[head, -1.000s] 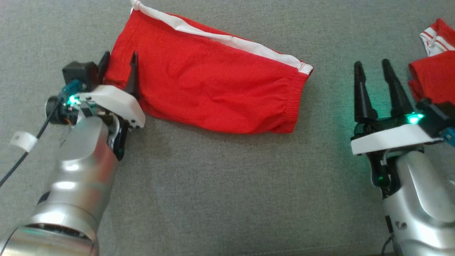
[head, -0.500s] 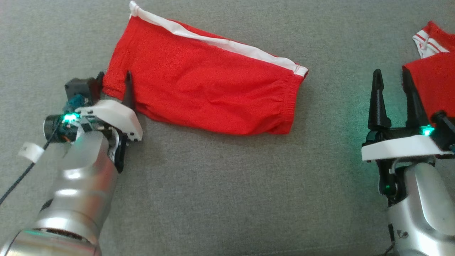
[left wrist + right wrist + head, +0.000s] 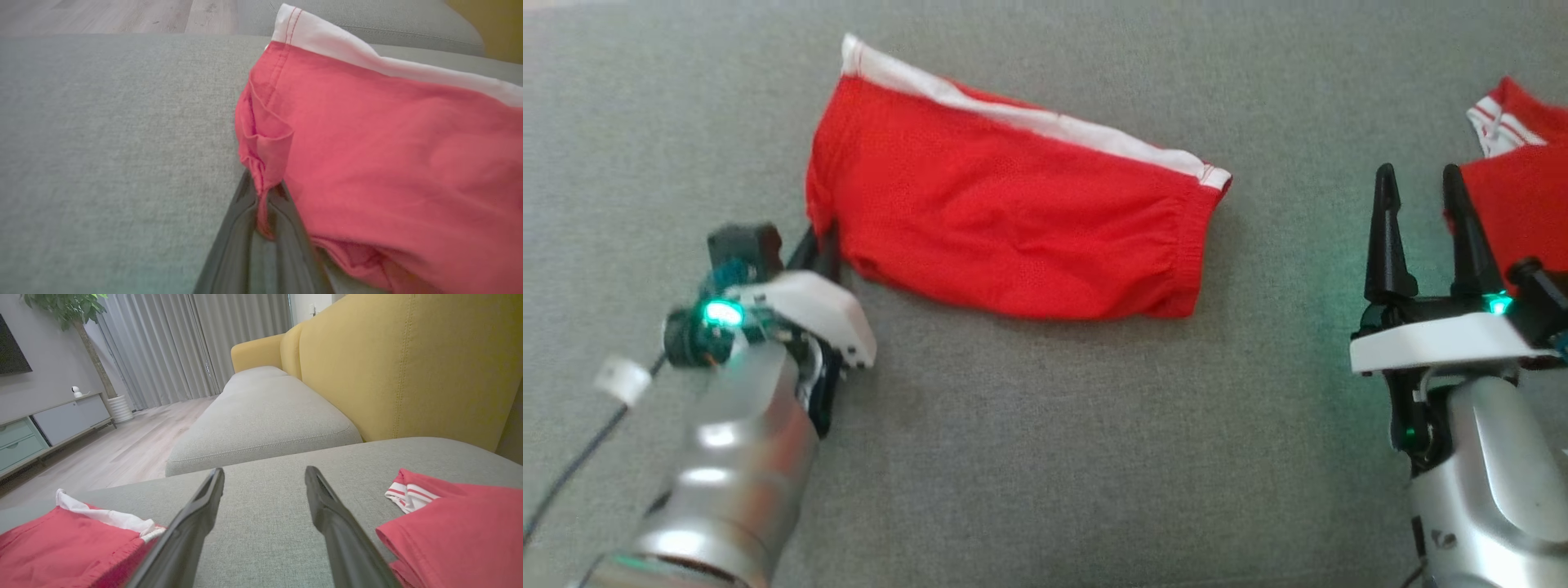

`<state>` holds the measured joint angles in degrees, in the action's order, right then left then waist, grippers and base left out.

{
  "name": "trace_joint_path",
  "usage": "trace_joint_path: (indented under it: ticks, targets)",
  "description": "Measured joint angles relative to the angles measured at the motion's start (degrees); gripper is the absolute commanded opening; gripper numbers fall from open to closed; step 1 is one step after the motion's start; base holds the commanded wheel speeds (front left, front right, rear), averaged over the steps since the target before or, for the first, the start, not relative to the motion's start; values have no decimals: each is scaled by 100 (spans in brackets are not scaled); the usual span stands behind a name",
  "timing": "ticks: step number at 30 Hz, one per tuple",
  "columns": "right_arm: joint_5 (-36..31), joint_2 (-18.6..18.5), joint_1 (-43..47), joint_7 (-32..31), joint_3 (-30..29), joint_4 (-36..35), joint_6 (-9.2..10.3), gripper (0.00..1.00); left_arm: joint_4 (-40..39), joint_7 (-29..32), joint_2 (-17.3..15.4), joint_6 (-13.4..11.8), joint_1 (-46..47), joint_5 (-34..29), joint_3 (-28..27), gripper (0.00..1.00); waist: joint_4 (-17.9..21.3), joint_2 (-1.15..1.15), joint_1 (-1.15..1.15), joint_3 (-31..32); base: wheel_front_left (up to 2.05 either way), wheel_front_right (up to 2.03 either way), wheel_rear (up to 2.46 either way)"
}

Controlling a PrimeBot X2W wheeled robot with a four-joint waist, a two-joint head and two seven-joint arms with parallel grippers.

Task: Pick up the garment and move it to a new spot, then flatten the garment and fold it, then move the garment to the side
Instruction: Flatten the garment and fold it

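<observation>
Partly hidden, left fingers (image 3: 810, 249) pinch shorts (image 3: 1013, 237) corner; second garment (image 3: 1515, 204) cropped.

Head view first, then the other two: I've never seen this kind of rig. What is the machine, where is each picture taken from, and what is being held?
It is a wheeled robot with two arms. The head view looks down from its head onto a grey sofa cushion. The other two pictures come from a camera on each wrist, looking along that arm's end effector. A pair of red shorts lies on the cushion. The left end effector is shut on the shorts' lower left corner; the left wrist view shows the fabric pinched. The right end effector is open and holds nothing. A second red garment lies beside it.
</observation>
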<state>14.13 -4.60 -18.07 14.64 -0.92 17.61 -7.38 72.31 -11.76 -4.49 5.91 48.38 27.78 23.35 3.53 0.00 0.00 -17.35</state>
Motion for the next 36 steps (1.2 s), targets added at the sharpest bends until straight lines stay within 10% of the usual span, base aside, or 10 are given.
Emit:
trace_joint_path:
  ticks: [16, 17, 18, 19, 20, 36]
  targets:
    - [-111, 67, 903, -1, -64, 476, 0, 100, -1481, -254, 154, -348, -2497, 160, -416, 0, -768, 0, -2, 1176, 0, 0, 0]
    - [-111, 71, 923, -1, -9, 478, 0, 100, -1612, -254, 154, -389, -2660, 124, -457, 40, -818, 0, -2, 1212, 0, 0, 0]
    - [-111, 80, 933, -1, 58, 491, 0, 100, -1735, -254, 153, -415, -2802, 92, -475, 40, -866, 0, -2, 1237, 0, 0, 0]
    - [-111, 90, 932, -1, 127, 505, 0, 100, -1851, -254, 154, -449, -2915, 47, -478, 87, -908, 0, -2, 1253, 0, 0, 0]
    - [-111, 97, 929, -1, 230, 508, 0, 100, -1974, -254, 153, -482, -3011, -5, -480, 100, -950, 0, -1, 1260, 0, 0, 0]
    - [37, 124, -36, -12, 1054, 2145, 0, 100, -3065, -254, 196, -542, -3465, -231, -82, 100, -1833, 0, 0, 989, 0, 0, 0]
